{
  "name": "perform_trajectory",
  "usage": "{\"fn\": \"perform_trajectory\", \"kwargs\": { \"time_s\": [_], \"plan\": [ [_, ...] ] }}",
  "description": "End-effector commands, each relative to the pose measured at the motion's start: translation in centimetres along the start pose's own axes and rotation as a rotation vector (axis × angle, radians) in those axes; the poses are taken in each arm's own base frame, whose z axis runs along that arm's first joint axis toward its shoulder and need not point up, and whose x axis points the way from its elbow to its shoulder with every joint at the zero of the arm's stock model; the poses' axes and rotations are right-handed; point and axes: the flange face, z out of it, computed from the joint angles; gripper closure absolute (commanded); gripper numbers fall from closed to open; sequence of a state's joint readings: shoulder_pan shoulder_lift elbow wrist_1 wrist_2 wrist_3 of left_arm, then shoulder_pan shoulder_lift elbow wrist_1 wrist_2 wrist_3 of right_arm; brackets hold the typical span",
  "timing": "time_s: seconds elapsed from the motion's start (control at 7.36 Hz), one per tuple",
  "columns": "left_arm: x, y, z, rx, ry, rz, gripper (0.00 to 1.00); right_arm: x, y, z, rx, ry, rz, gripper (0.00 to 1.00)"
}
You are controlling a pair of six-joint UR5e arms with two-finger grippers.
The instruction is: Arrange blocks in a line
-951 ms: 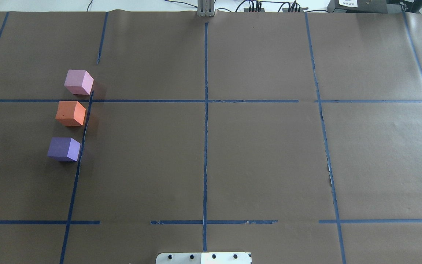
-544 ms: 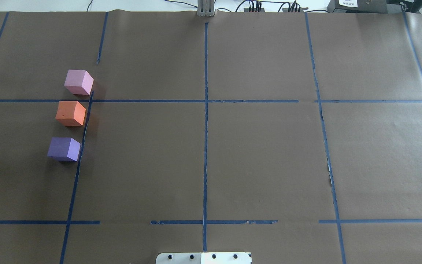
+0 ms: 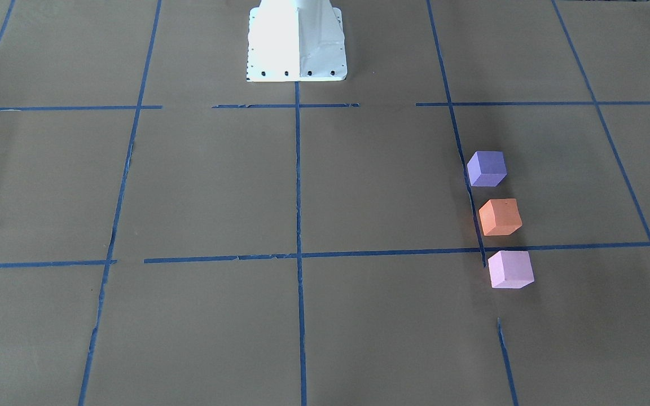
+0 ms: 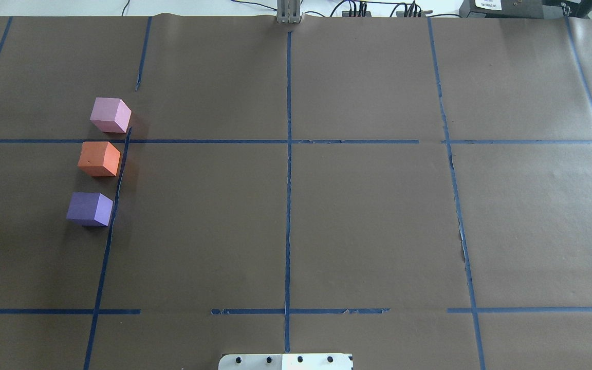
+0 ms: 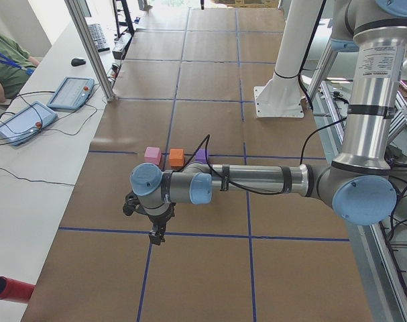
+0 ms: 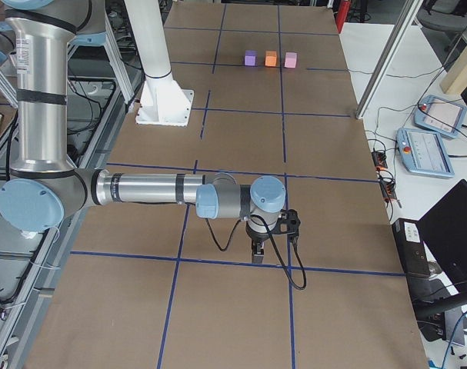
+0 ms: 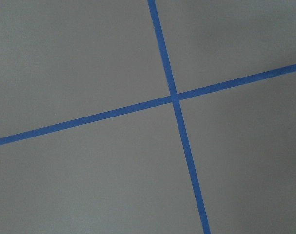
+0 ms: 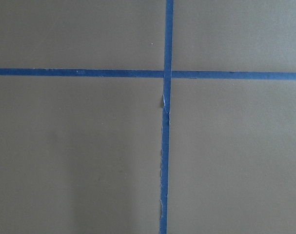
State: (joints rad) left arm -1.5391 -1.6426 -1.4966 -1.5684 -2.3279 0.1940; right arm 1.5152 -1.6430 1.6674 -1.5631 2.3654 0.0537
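Three cubes stand in a line beside a blue tape line on the robot's left side of the brown table: the pale pink block [image 4: 110, 115] [image 3: 510, 269] farthest from the robot, the orange block [image 4: 99, 159] [image 3: 500, 217] in the middle, the violet block [image 4: 89, 208] [image 3: 486, 168] nearest. Small gaps separate them. My left gripper [image 5: 154, 235] shows only in the exterior left view, hanging over the table's left side, a little past the blocks. My right gripper [image 6: 257, 252] shows only in the exterior right view, over the far right end. I cannot tell whether either is open or shut.
The white robot base [image 3: 295, 39] stands at the table's near-middle edge. Blue tape lines [image 4: 288, 154] form a grid on the brown paper. Teach pendants [image 5: 70, 92] [image 6: 424, 151] lie on the side benches. A person's arm [image 5: 2, 64] shows at the left bench.
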Motion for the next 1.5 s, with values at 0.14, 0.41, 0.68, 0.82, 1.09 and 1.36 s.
{"fn": "perform_trajectory", "kwargs": {
  "time_s": [0.14, 0.41, 0.68, 0.82, 1.09, 1.36],
  "plan": [
    [-0.2, 0.1, -0.1, 0.002, -0.001, -0.141, 0.00, 0.0, 0.0, 0.0, -0.001, 0.000, -0.001, 0.00],
    [-0.3, 0.2, -0.5, 0.009, -0.003, -0.142, 0.00, 0.0, 0.0, 0.0, 0.000, 0.000, 0.000, 0.00],
    [-0.3, 0.1, -0.6, 0.012, -0.005, -0.141, 0.00, 0.0, 0.0, 0.0, 0.000, 0.000, 0.000, 0.00],
    [-0.6, 0.1, -1.0, 0.019, -0.008, -0.146, 0.00, 0.0, 0.0, 0.0, -0.001, 0.000, -0.001, 0.00],
    [-0.6, 0.2, -1.1, 0.020, -0.008, -0.147, 0.00, 0.0, 0.0, 0.0, 0.000, 0.000, 0.000, 0.00],
    [-0.5, 0.0, -1.2, 0.023, -0.010, -0.144, 0.00, 0.0, 0.0, 0.0, 0.000, 0.000, 0.000, 0.00]
  ]
}}
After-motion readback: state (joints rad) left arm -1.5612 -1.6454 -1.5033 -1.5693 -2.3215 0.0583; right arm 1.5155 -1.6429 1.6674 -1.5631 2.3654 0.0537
